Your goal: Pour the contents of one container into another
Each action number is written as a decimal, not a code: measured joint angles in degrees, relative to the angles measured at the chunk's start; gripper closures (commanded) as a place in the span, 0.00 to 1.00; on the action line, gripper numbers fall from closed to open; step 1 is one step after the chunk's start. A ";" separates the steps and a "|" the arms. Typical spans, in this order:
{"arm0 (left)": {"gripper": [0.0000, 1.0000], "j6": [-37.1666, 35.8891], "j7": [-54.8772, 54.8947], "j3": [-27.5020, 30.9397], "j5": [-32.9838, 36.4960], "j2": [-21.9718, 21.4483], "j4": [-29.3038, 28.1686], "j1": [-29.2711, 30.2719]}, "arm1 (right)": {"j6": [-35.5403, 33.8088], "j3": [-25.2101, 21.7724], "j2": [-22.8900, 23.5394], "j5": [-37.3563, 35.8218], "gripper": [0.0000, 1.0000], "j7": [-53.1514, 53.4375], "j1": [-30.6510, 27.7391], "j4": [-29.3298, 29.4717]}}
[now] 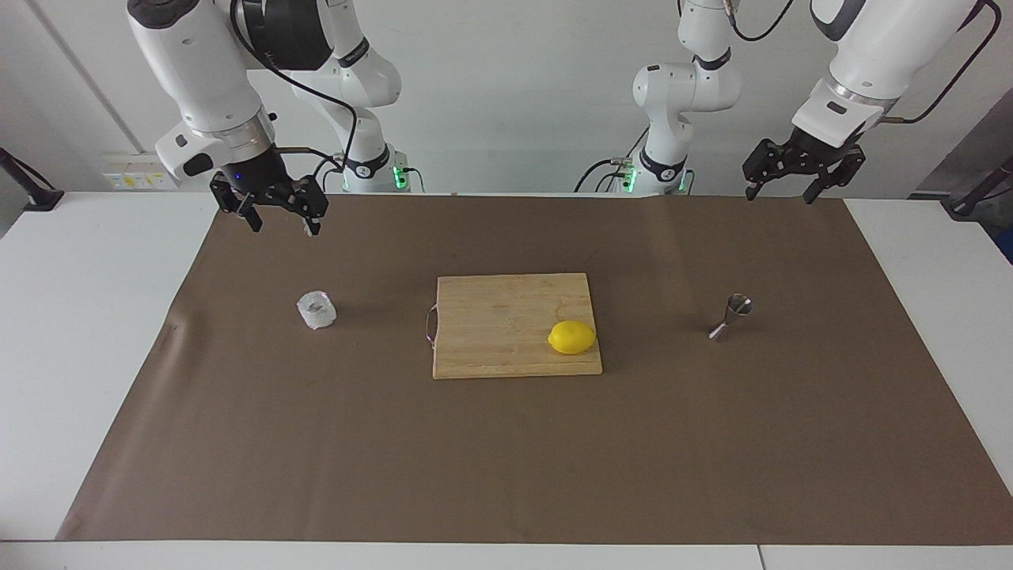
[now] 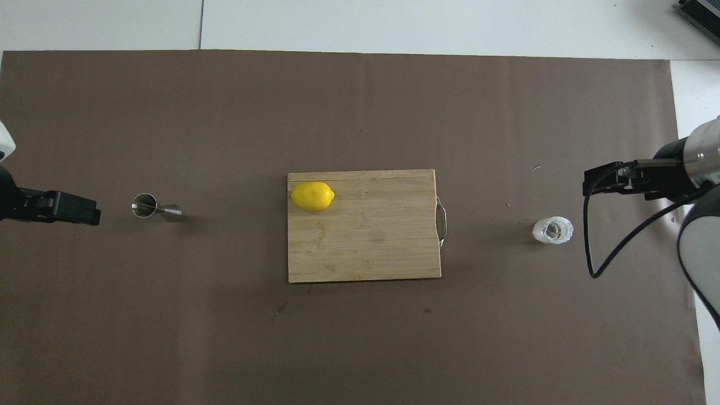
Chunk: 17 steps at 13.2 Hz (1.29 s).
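Observation:
The translucent whitish cup (image 1: pixel 316 310) (image 2: pixel 553 230) stands upright on the brown mat toward the right arm's end. The steel hourglass jigger (image 1: pixel 732 317) (image 2: pixel 154 206) stands upright on the mat toward the left arm's end. My right gripper (image 1: pixel 283 226) (image 2: pixel 588 184) hangs open and empty high over the mat, apart from the cup. Just as high and also open and empty, my left gripper (image 1: pixel 779 195) (image 2: pixel 95 214) hovers over the mat's edge, well clear of the jigger.
A wooden cutting board (image 1: pixel 491 317) (image 2: pixel 365 236) lies mid-table between cup and jigger. A yellow lemon (image 1: pixel 571 337) (image 2: pixel 312 196) rests on its corner toward the jigger. The brown mat (image 1: pixel 506 459) (image 2: pixel 360 112) covers most of the white table.

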 measured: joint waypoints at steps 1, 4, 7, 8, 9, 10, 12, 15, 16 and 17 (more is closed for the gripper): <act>0.00 0.00 0.01 0.00 0.00 0.00 0.00 0.00 | 0.00 0.00 0.00 0.00 0.00 0.00 0.00 0.00; 0.00 0.00 0.12 -0.23 0.00 0.00 0.00 -0.03 | 0.00 0.00 0.00 0.00 0.00 0.00 0.00 0.00; 0.00 0.00 0.13 -1.34 0.00 0.00 0.00 -0.15 | 0.00 0.00 0.00 0.00 0.00 0.00 0.00 0.00; 0.00 -0.01 0.13 -1.47 0.00 -0.01 0.01 -0.16 | 0.00 0.00 0.00 0.00 0.00 0.00 0.00 0.00; 0.00 -0.09 0.13 -1.48 0.00 -0.01 0.03 -0.17 | 0.00 0.00 0.00 0.00 0.00 0.00 0.00 0.00; 0.00 -0.18 0.13 -1.47 0.00 -0.01 0.03 -0.17 | 0.00 0.00 0.00 0.00 0.00 0.00 0.00 0.00; 0.00 -0.21 0.12 -1.42 0.00 -0.01 0.03 -0.16 | 0.00 0.00 0.00 0.00 0.00 0.00 0.00 0.00; 0.00 -0.18 0.11 -1.36 0.00 -0.01 0.03 -0.15 | 0.00 0.00 0.00 0.00 0.00 0.00 0.00 0.00; 0.00 -0.17 0.11 -1.30 -0.04 -0.02 -0.01 -0.13 | 0.00 0.00 0.00 0.00 0.00 0.00 0.00 0.00; 0.00 -0.20 0.05 -1.06 -0.55 -0.02 -0.16 -0.10 | 0.00 0.00 0.00 0.00 0.00 0.00 0.00 0.00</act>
